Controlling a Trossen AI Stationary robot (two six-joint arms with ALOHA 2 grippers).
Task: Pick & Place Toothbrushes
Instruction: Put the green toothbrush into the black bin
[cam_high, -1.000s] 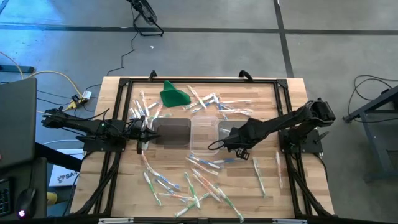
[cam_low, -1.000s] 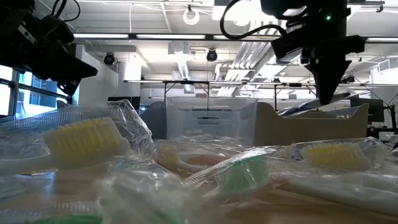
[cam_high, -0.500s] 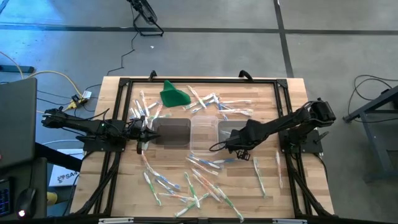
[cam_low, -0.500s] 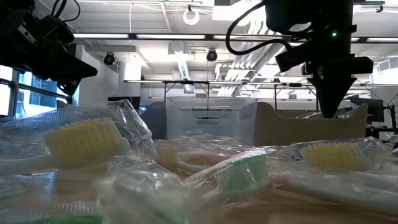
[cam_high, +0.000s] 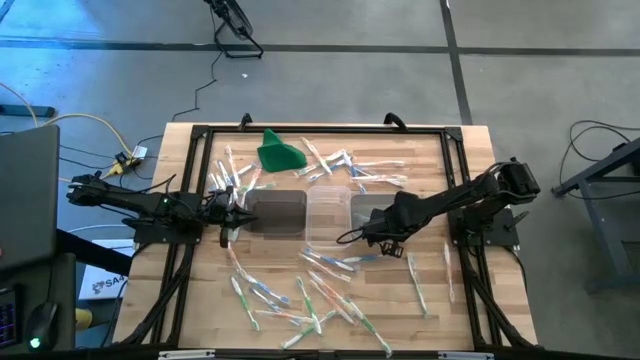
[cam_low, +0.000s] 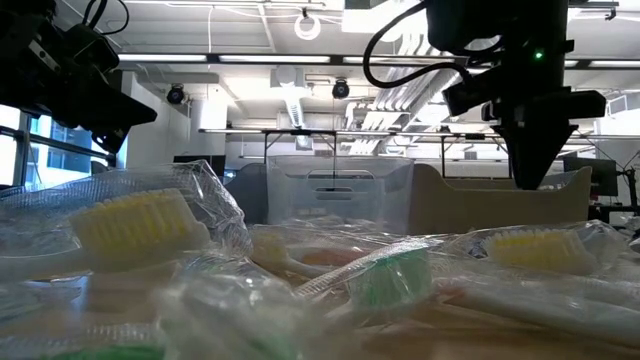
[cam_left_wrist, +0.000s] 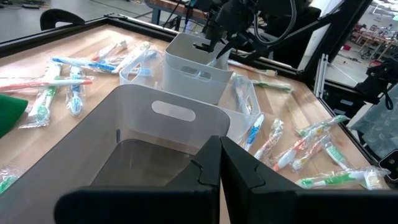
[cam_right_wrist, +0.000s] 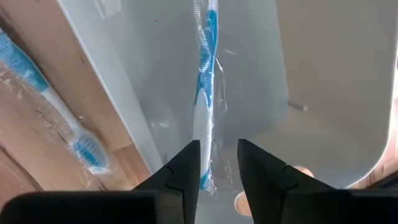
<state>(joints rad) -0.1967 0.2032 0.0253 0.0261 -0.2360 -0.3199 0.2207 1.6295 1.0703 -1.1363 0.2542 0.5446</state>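
Wooden table (cam_high: 440, 300) fills the centre of the high view, with three tubs (cam_high: 325, 213) in a row at its middle and wrapped toothbrushes (cam_high: 300, 295) scattered above and below them. Right gripper (cam_high: 378, 228) hangs over the right-hand tub, fingers apart, a blue-and-white toothbrush (cam_right_wrist: 204, 93) lying in the tub just beyond them. Left gripper (cam_high: 232, 212), fingers together, sits at the left tub's outer edge.

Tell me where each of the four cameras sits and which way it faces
High: overhead, straight down on table, both arms.
Low: table height, level across wrapped toothbrushes; right gripper hangs over a tub.
Left wrist: past shut left gripper at grey tub.
Right wrist: down past parted fingers onto blue toothbrush in tub.
Shared: left wrist and high both show right arm.
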